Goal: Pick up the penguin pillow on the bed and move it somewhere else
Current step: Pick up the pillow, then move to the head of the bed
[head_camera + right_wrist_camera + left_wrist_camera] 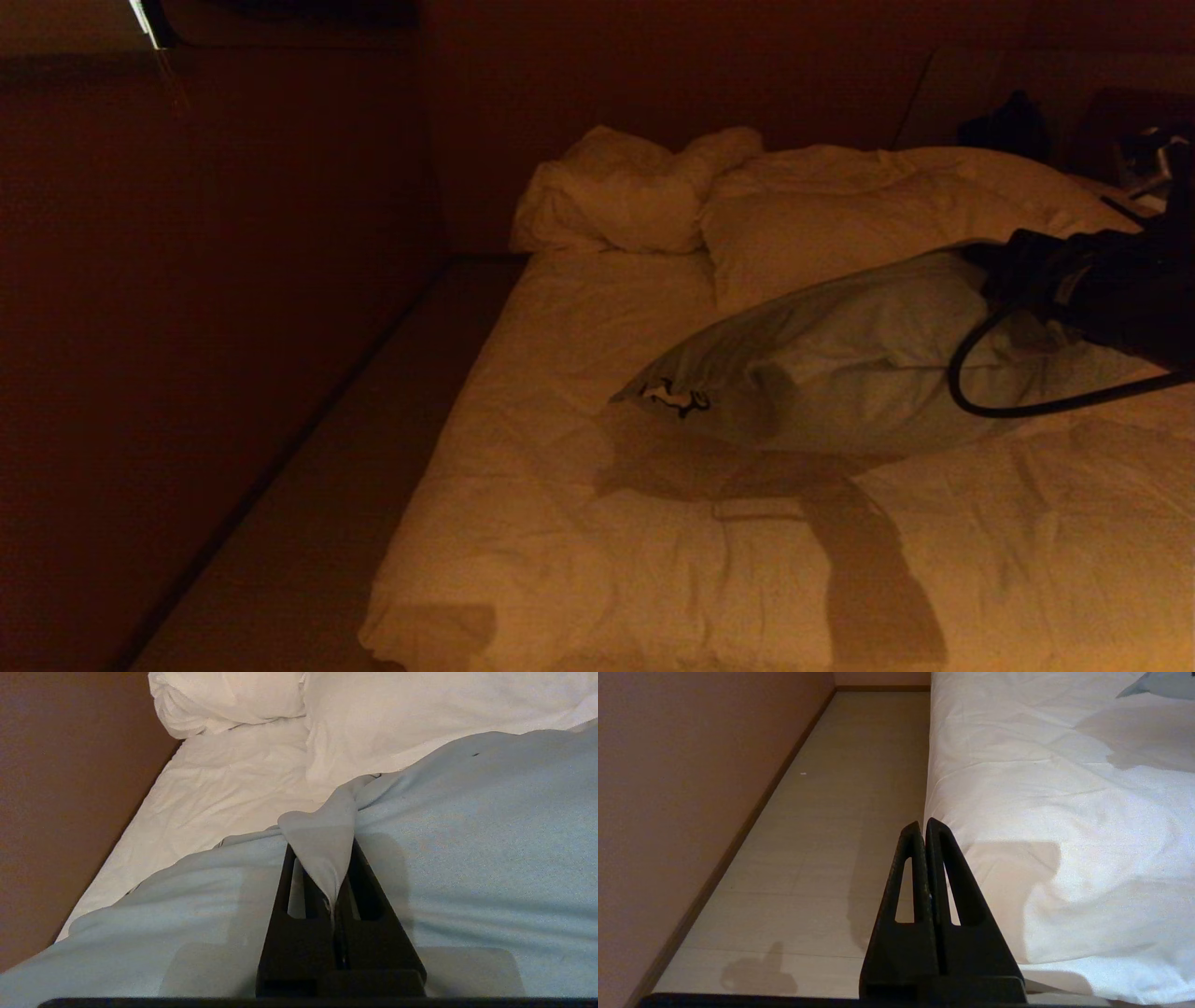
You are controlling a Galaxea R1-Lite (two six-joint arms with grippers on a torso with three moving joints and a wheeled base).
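Over the bed [579,523], at about four o'clock from its plain white pillows [812,224], the right gripper [334,891] pinches a fold of the penguin pillow [840,364], the whole pillow raised clear of the duvet. Pickup looks done; carrying and setting down remain. Beside the mattress edge, the left gripper [924,828] hangs clenched on nothing.

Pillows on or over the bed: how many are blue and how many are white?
Pale grey-blue: 1, the penguin pillow, pinched by its cloth in the shut fingers of the right gripper.
White: 2, a crumpled white pillow by the wall and a flatter white pillow beside it at the head of the bed.
Total: 3 pillows.
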